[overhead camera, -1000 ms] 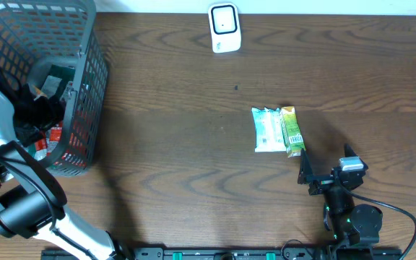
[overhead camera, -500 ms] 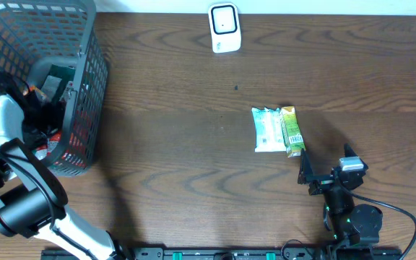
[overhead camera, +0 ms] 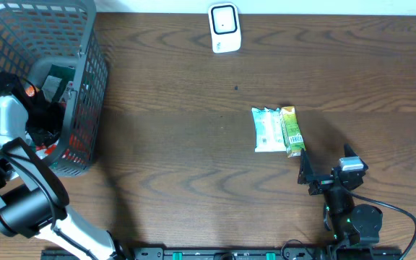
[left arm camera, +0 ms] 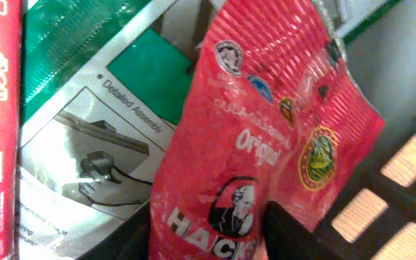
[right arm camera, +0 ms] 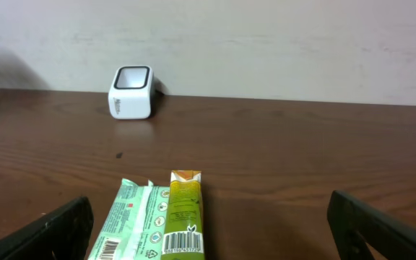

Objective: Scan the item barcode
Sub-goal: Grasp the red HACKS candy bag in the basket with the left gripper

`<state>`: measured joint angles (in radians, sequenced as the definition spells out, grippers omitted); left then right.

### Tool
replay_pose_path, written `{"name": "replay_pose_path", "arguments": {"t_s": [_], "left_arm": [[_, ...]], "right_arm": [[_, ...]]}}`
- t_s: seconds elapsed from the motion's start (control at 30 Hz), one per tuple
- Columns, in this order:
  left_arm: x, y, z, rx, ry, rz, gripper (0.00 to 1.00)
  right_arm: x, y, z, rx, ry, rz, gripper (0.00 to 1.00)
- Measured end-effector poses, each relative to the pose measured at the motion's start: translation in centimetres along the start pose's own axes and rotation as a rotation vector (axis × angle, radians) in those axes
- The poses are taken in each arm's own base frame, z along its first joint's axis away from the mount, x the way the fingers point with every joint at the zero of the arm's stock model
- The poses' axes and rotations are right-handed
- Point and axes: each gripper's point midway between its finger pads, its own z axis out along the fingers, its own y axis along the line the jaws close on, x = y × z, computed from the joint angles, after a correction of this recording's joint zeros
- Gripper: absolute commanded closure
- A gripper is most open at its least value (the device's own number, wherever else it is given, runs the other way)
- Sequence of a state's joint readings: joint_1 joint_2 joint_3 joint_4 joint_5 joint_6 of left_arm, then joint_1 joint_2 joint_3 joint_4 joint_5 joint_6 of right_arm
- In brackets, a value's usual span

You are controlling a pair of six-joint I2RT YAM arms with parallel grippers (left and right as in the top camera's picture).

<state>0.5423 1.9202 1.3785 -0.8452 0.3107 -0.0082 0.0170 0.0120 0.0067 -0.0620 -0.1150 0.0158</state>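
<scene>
- Right now your item, a red Hacks candy bag (left arm camera: 266,123), lies inside the grey mesh basket (overhead camera: 85,79) at the table's left end.
- Your left gripper (left arm camera: 209,217) straddles the bag's lower end, one finger each side; you cannot tell whether it pinches.
- Your right gripper (right arm camera: 209,206) hangs spread wide, empty, near a teal packet (overhead camera: 268,130) and a green-yellow packet (overhead camera: 291,131) that touch.
- White scanner (overhead camera: 224,27) stands at the far edge.

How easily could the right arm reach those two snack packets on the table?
Probably easily: the open right gripper faces the pale green packet and yellow-green bar, with only table between.
</scene>
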Motion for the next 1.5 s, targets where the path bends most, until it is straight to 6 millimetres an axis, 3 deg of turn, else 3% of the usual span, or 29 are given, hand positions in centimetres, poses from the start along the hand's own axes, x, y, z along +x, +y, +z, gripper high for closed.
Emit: {"name": "replay_pose_path", "arguments": {"t_s": [0.07, 0.2, 0.5, 0.67, 0.77, 0.9, 1.1, 1.23, 1.33, 1.5], "left_arm": [[0.0, -0.2, -0.3, 0.010, -0.004, 0.002, 0.80], [0.0, -0.8, -0.6, 0.036, -0.009, -0.005, 0.93], [-0.8, -1.1, -1.7, 0.050, -0.045, -0.013, 0.93], [-2.4, -0.9, -4.7, 0.057, -0.162, -0.036, 0.93], [-3.7, -1.1, -7.7, 0.064, -0.271, -0.039, 0.93], [-5.4, -2.0, -13.2, 0.081, -0.469, -0.022, 0.93], [-5.7, -4.4, -23.1, 0.127, -0.778, 0.017, 0.93], [-3.0, -6.2, -29.8, 0.181, -0.946, 0.009, 0.93], [-0.4, -7.4, -33.6, 0.233, -1.039, -0.003, 0.93], [4.0, -10.5, -37.4, 0.383, -1.101, 0.064, 0.93]], "right_arm": [[0.0, 0.0, 0.0, 0.000, 0.000, 0.000, 0.01], [0.0, 0.0, 0.0, 0.000, 0.000, 0.000, 0.01], [0.0, 0.0, 0.0, 0.000, 0.000, 0.000, 0.01], [0.0, 0.0, 0.0, 0.000, 0.000, 0.000, 0.01], [0.0, 0.0, 0.0, 0.000, 0.000, 0.000, 0.01], [0.0, 0.0, 0.0, 0.000, 0.000, 0.000, 0.01], [0.0, 0.0, 0.0, 0.000, 0.000, 0.000, 0.01], [0.0, 0.0, 0.0, 0.000, 0.000, 0.000, 0.01], [0.0, 0.0, 0.0, 0.000, 0.000, 0.000, 0.01], [0.0, 0.0, 0.0, 0.000, 0.000, 0.000, 0.01]]}}
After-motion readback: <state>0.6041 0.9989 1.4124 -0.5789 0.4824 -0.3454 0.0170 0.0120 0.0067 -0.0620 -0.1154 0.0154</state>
